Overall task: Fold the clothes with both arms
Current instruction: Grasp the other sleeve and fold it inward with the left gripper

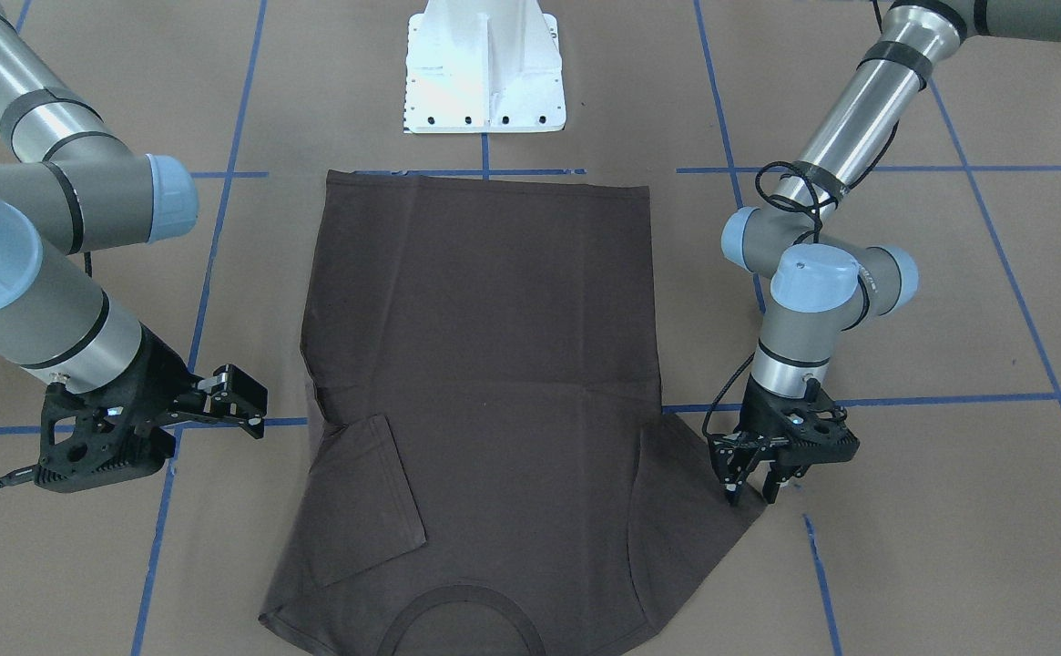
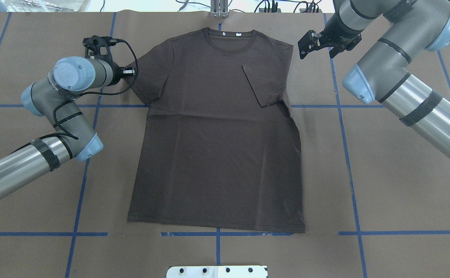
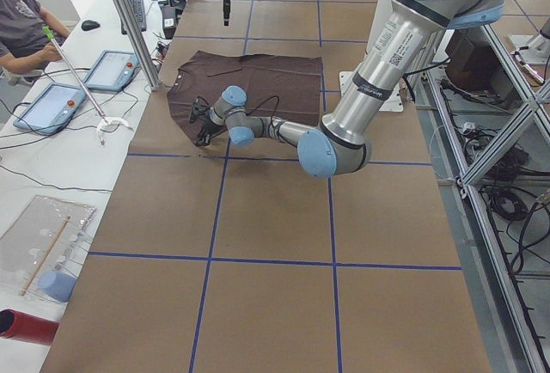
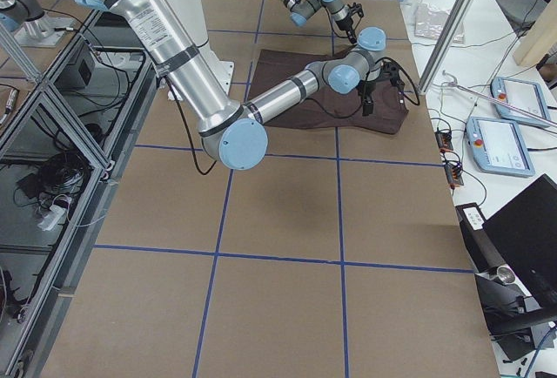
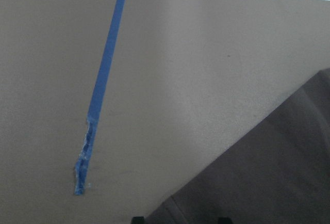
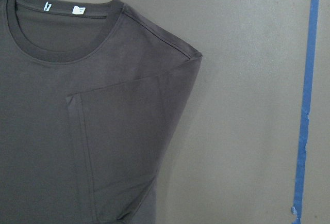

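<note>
- Right now the dark brown-grey short-sleeved cotton T-shirt (image 2: pixel 217 146) lies flat in the middle of the brown paper-covered table (image 2: pixel 383 173), with its ribbed round collar (image 2: pixel 230 36) on the side away from the robot.
- Its sleeve on the robot's right (image 2: pixel 265 83) is already turned in over the chest. The sleeve on the robot's left (image 2: pixel 151 77) lies spread out on the paper, so folding it looks like the step in hand.
- The black left gripper (image 1: pixel 753 487) points down at that sleeve's outer corner, jaws spread to either side of the hem, nothing pinched yet.
- I'd want it low enough to catch both layers of the hem before closing. Then it should lift only a little and carry inward to mirror the other sleeve.
- The black right gripper (image 1: pixel 243 401) sits beside the opposite shoulder, apart from the cloth; its jaws stand wide open.
</note>
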Tool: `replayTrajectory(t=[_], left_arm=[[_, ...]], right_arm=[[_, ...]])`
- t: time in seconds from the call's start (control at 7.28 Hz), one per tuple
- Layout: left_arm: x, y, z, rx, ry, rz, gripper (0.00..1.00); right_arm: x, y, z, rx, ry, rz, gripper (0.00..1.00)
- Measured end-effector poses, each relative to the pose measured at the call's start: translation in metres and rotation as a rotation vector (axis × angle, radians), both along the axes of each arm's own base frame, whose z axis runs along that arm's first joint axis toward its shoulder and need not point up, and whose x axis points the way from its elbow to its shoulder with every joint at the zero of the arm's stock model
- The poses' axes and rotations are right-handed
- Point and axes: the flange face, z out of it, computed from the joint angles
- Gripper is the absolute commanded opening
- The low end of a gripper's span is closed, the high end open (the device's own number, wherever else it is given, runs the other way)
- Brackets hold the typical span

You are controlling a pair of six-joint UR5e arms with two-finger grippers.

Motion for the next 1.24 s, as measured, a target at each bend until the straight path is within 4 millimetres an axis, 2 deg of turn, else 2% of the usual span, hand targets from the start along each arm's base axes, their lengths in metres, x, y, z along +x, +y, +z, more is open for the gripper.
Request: replayTrajectory(t=[0.27, 0.41, 0.55, 0.69, 0.82, 0.96, 1.1, 1.24], left_arm=[[-0.002, 0.001, -0.013, 0.005, 0.009, 0.001, 0.0], [-0.003, 0.002, -0.033, 0.003, 0.011, 0.0, 0.0], [-0.004, 0.003, -0.067, -0.01, 0.015, -0.007, 0.0], [0.004, -0.003, -0.117, -0.039, 0.045, -0.03, 0.0], [0.021, -0.015, -0.17, -0.077, 0.095, -0.061, 0.0], [0.05, -0.028, -0.215, -0.117, 0.136, -0.082, 0.0], [0.081, -0.031, -0.243, -0.149, 0.161, -0.083, 0.99], [0.104, -0.024, -0.25, -0.161, 0.17, -0.07, 1.0]], right_arm=[[0.003, -0.001, 0.001, -0.002, 0.001, 0.003, 1.0], [0.004, -0.001, 0.001, -0.003, 0.0, 0.003, 1.0], [0.005, 0.0, 0.003, -0.008, -0.001, 0.001, 1.0], [0.009, 0.001, 0.009, -0.02, 0.007, 0.004, 1.0], [0.014, 0.001, 0.017, -0.03, 0.016, 0.012, 1.0], [0.019, 0.001, 0.02, -0.035, 0.019, 0.017, 1.0], [0.022, 0.0, 0.022, -0.036, 0.02, 0.021, 1.0], [0.024, 0.002, 0.026, -0.035, 0.023, 0.024, 1.0]])
